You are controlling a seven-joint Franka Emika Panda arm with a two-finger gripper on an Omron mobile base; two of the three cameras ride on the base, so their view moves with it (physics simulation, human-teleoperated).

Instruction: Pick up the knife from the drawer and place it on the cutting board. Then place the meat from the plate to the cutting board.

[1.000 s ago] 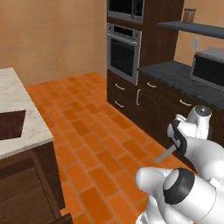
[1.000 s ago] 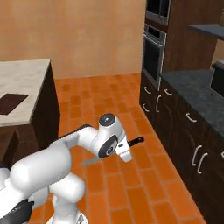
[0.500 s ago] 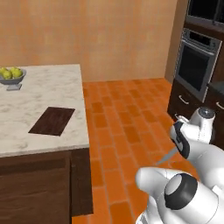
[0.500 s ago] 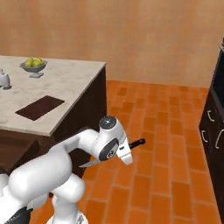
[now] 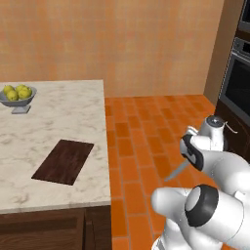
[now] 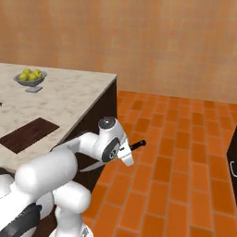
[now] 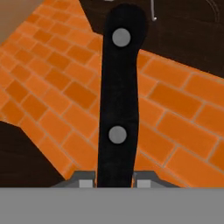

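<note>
My gripper [image 7: 114,180] is shut on the knife [image 7: 118,100], whose black handle with two silver rivets runs up between the fingertips [image 7: 83,179]. In the left base view the gripper [image 5: 189,160] hangs over the brick floor, to the right of the island, and the silver blade of the knife [image 5: 175,172] points down and left. In the right base view the knife's handle [image 6: 137,145] sticks out past the gripper [image 6: 125,156]. The dark reddish cutting board [image 5: 63,161] [image 6: 28,134] lies bare on the marble island top. The drawer, plate and meat are out of view.
A grey bowl of yellow fruit [image 5: 17,95] [image 6: 30,78] stands at the far end of the island [image 5: 73,112]. An oven [image 5: 237,88] sits in dark cabinets on the right. Orange brick floor [image 6: 185,139] spreads between the island and the cabinets.
The whole picture has swung: the base has turned, so the cabinets and oven slid off right and the island with the board came into full view. The knife stays gripped.
</note>
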